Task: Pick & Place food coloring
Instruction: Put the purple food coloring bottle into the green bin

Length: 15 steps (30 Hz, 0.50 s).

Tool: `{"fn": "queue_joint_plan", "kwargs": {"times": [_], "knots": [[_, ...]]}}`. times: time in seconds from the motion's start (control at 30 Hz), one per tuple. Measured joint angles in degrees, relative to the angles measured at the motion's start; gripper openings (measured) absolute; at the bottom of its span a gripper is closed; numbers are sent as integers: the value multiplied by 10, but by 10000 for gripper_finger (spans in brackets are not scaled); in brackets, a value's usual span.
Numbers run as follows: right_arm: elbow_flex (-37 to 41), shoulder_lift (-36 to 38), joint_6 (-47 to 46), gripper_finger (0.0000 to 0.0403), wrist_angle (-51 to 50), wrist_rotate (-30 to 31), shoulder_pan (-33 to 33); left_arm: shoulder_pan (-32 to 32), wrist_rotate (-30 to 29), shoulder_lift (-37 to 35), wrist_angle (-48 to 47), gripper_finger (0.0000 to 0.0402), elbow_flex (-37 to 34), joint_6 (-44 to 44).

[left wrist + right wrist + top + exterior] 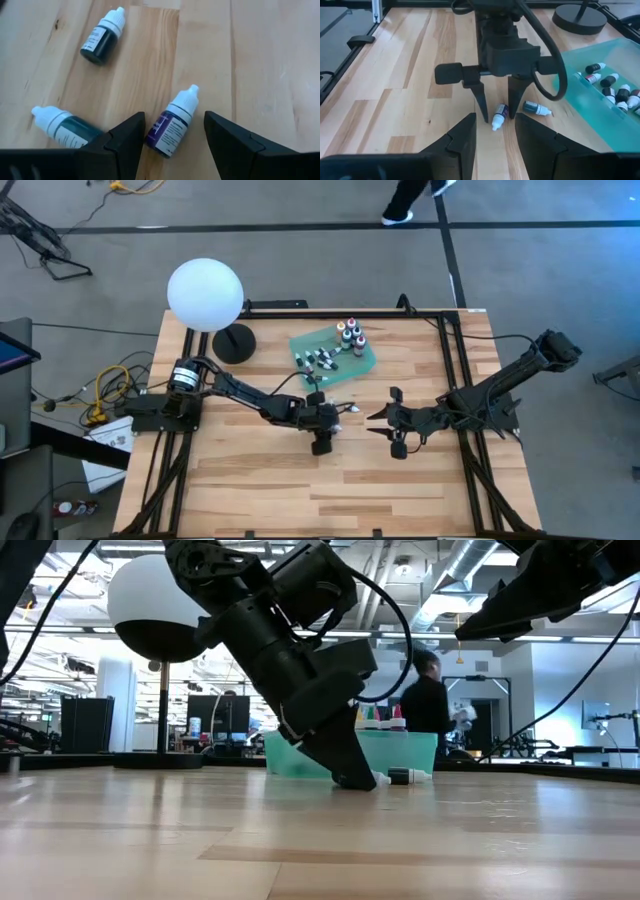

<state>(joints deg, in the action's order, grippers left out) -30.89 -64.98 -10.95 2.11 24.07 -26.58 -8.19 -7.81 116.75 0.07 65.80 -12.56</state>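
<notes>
Three small white-tipped food coloring droppers lie on their sides on the wooden table: a purple one [172, 127], a teal one [65, 127] and a dark green one [102, 37]. My left gripper [175, 117] is open, tilted down close to the table, with one finger on each side of the purple dropper [499, 116] and not touching it. The green tray [365, 363] at the far middle holds upright bottles [350, 335] and lying droppers [318, 360]. My right gripper [495, 130] hovers open to the right of the droppers, holding nothing.
A white globe lamp [205, 295] on a black round base [233, 343] stands at the far left of the table. Black frame rails [455, 350] run along the table's edges. A person [425, 705] stands in the room beyond. Bare wood lies toward the near edge.
</notes>
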Motion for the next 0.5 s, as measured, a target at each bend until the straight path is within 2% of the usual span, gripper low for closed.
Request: {"fn": "queue_joint_plan", "kwargs": {"times": [0.5], "knots": [[0, 0, -1, 127, 0, 0, 1, -4, 8, 1, -6, 200, 2, 133]]}}
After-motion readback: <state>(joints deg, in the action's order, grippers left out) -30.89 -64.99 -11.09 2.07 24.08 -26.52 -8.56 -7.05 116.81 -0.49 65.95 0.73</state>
